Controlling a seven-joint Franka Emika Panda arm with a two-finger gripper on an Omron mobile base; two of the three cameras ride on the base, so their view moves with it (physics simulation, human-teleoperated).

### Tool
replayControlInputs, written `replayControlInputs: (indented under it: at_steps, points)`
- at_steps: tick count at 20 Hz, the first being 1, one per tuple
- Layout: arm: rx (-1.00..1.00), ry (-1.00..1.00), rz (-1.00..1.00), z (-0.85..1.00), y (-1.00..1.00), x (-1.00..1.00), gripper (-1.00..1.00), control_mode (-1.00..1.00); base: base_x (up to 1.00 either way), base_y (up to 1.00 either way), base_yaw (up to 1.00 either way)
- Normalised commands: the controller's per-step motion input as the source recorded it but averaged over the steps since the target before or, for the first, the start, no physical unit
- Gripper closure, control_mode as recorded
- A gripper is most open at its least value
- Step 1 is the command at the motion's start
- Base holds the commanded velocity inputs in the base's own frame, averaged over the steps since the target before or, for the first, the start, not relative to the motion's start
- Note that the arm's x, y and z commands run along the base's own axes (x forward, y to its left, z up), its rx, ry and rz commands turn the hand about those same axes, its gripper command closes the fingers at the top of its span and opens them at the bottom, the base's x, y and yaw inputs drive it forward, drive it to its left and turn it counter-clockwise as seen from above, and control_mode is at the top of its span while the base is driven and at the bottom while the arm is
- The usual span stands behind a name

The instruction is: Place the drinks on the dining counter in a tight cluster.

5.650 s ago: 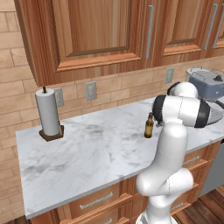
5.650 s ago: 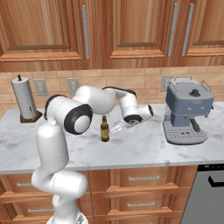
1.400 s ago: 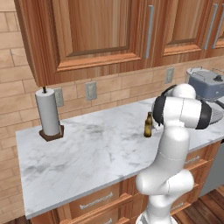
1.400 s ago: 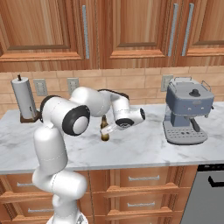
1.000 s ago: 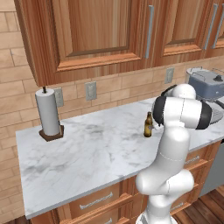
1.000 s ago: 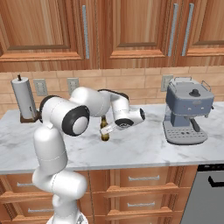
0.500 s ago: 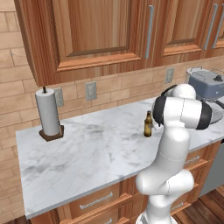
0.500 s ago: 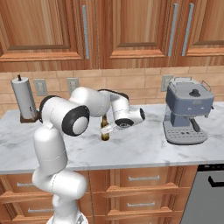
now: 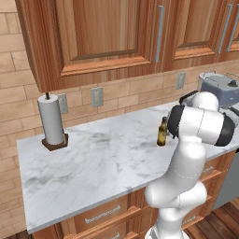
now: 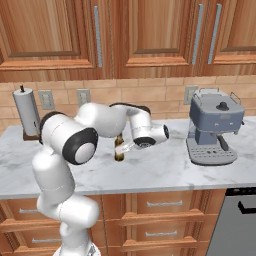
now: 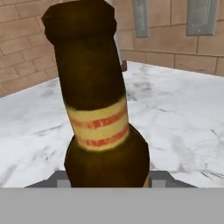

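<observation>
Bottle: a slim dark brown glass bottle point(image 10: 119, 149) with a yellow neck label banded in red stands upright on the white grey-veined marble tabletop point(image 10: 165, 170), about midway along it and about midway between its front edge and the wall.
End effector: the two-finger end effector point(image 10: 123, 148) reaches in from the right at the bottle's level; its fingers are pressed in on the bottle's upper body, pinching it. In the hand view the bottle point(image 11: 94, 100) stands very close, its neck leaning a little to the left there.
Left of bottle: a grey paper-towel roll on a dark wooden stand point(image 9: 51, 122) sits at the far left of the tabletop, well apart from the bottle point(image 9: 162, 132).
Right of bottle: a blue-grey espresso machine point(image 10: 214, 126) stands on the right part of the tabletop, apart from the end effector.
Behind: a tan brick wall with grey outlet plates point(image 9: 97, 96), and wooden upper cabinets with metal bar handles point(image 10: 96, 33) above it.
Below: wooden drawers with metal pulls point(image 10: 162, 204) under the tabletop.
In the way: the arm's large white and dark joint point(image 9: 200, 125) stands just right of the bottle in the left base view; the marble around the bottle's base is bare.
</observation>
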Motion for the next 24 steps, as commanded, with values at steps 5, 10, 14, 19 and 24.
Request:
replayControlInputs:
  at_steps: [5,10,14,19,24]
  points:
    - [0.00,-0.02,0.00,0.85,0.00,-0.58,1.00,-1.00,0.00,0.00,0.00]
    - [0.00,0.00,0.00,0.94,0.00,-0.50,1.00,-1.00,0.00,0.00,0.00]
    - [0.00,0.00,0.00,0.90,0.00,-0.54,1.00,-1.00,0.00,0.00,0.00]
    - [0.00,-0.03,0.00,0.48,0.00,-0.60,1.00,-1.00,0.00,0.00,0.00]
    - [0.00,-0.02,0.00,0.00,0.00,-0.11,1.00,-1.00,0.00,0.00,0.00]
